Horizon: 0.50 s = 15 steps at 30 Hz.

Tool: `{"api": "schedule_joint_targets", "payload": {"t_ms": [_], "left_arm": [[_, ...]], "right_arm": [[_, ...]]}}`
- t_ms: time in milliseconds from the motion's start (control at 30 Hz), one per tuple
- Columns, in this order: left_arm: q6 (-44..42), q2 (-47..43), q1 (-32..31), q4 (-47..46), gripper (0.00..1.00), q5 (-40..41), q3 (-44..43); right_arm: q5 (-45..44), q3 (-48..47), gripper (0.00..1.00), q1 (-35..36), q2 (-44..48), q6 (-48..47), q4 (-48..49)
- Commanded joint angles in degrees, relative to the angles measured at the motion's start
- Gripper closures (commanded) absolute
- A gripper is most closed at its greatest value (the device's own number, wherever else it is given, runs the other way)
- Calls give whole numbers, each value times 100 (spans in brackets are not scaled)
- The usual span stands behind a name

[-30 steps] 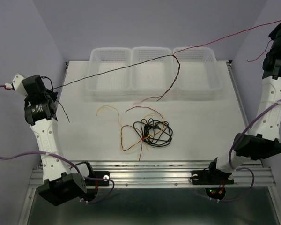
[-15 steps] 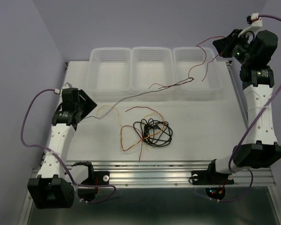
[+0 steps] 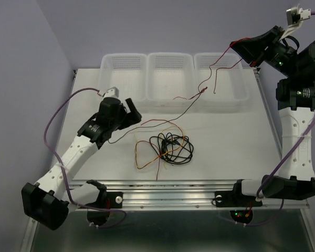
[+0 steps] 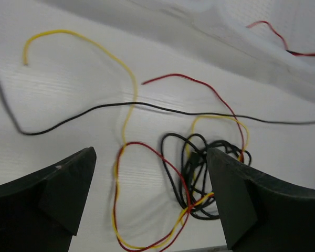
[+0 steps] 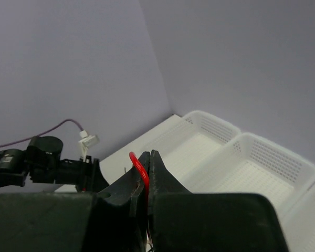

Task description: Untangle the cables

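The cables lie mostly as a tangle (image 3: 167, 147) of black, red and yellow loops in the middle of the table; the left wrist view shows the same tangle (image 4: 199, 173). My right gripper (image 3: 236, 46), high at the back right, is shut on a red cable (image 5: 142, 173) that hangs down (image 3: 209, 67) over the right basket. From there a black cable (image 3: 142, 126) runs slack across the table. It passes under my left gripper (image 3: 130, 111), whose jaws stand wide open and hold nothing (image 4: 152, 205). A yellow cable (image 4: 123, 68) curls beside it.
Three white mesh baskets (image 3: 170, 54) stand in a row along the table's back edge. The lavender walls close in on both sides. Purple arm cables (image 3: 58, 113) loop off the left arm. The metal rail (image 3: 168, 191) runs along the near edge.
My left gripper opened and let go of the black cable, which dropped slack onto the table; that arm swung in toward the tangle. The right arm moved inward, still holding the red cable.
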<state>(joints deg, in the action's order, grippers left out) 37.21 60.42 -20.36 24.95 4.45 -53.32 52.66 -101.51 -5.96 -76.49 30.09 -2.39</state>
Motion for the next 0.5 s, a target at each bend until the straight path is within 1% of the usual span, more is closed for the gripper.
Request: {"api": "schedule_joint_targets", "payload": {"t_ms": [0,33,67,100,133,200,233,300,367,467], "left_arm": [[-959,293,-1597,-1532,1,-417,-652],[-1101,390,-1881,-1772,1,-418,-679],[-1224,574,-2128,-2218,1,-418,-749],[-1373,680,-2565,-2414,1,-410,-820],[-1766,786,-2770,-2616,1,-366,-873],[-2102,1145,-3043,-3012,1,-86,-1170],[-2374,1286,-3175,-3048,1,-58,-1294],[-2543,1681,-3211,-3110,1,73,-1679],[-2709,1998,-3229,-3259,1,214,-1926],[-2938,2297,-3237,-3443,1,-74,-2155]], "right_arm": [[745,-299,99,7,345,832,1205],[754,-299,99,7,397,789,1180],[789,-281,99,7,494,788,1171],[807,-246,99,7,538,806,1162],[824,-194,99,7,573,815,1127],[981,-132,99,7,600,1129,1257],[1043,-19,99,7,609,1244,1381],[1202,114,99,7,617,1595,1722],[1229,263,99,7,652,1737,1891],[1185,386,99,7,732,1808,1988]]}}
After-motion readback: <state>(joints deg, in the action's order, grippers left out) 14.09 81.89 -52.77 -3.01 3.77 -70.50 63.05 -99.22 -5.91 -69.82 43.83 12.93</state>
